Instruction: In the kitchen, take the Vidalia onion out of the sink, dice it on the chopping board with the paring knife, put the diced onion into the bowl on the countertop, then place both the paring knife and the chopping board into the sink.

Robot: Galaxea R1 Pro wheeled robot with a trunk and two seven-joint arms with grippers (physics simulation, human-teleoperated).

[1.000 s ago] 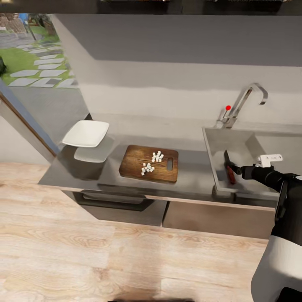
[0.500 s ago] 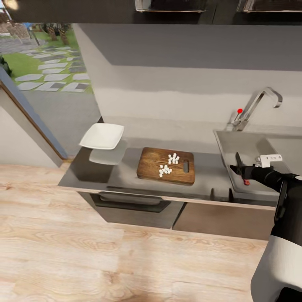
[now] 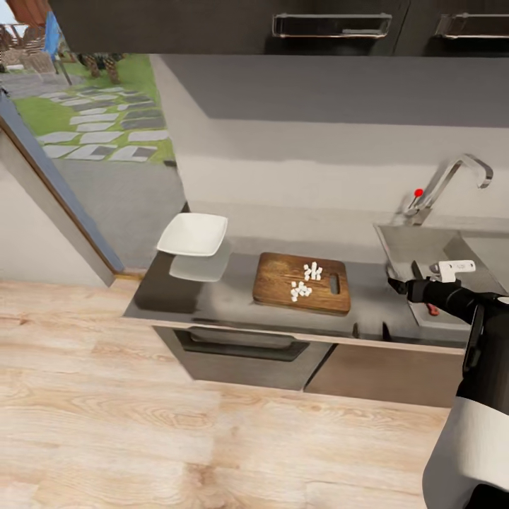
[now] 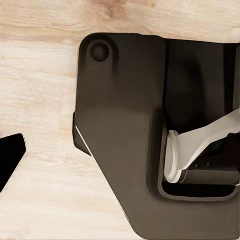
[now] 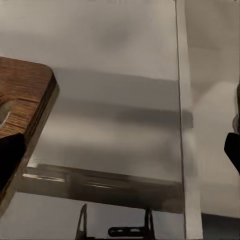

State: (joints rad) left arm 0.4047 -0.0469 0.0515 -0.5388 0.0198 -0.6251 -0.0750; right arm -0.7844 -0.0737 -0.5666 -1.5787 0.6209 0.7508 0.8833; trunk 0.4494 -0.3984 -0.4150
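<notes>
The brown chopping board [image 3: 283, 279] lies on the grey countertop [image 3: 226, 300] with white diced onion pieces [image 3: 304, 281] on it. To its left sits the white bowl [image 3: 193, 234], with nothing in it. The sink [image 3: 403, 244] is at the right. The paring knife [image 3: 432, 309] lies in it, red handle toward me, partly hidden by my right arm. My right gripper [image 3: 393, 285] hovers open over the sink's left rim, holding nothing. In the right wrist view the board's corner [image 5: 22, 100], the countertop [image 5: 115, 125] and the sink's edge [image 5: 210, 125] lie below the open right gripper [image 5: 120, 155]. The left gripper [image 4: 120, 155] hangs open over my base.
A chrome tap [image 3: 452, 180] with a red knob stands behind the sink. Dark wall cabinets [image 3: 332, 25] hang above. Grey cabinets [image 3: 247, 353] sit under the worktop, above a wooden floor [image 3: 177, 438]. A glass door onto a garden [image 3: 92, 127] is at the left.
The camera has moved, so everything has slid right in the picture. The knife stays in the sink while my right gripper has drawn left, away from it.
</notes>
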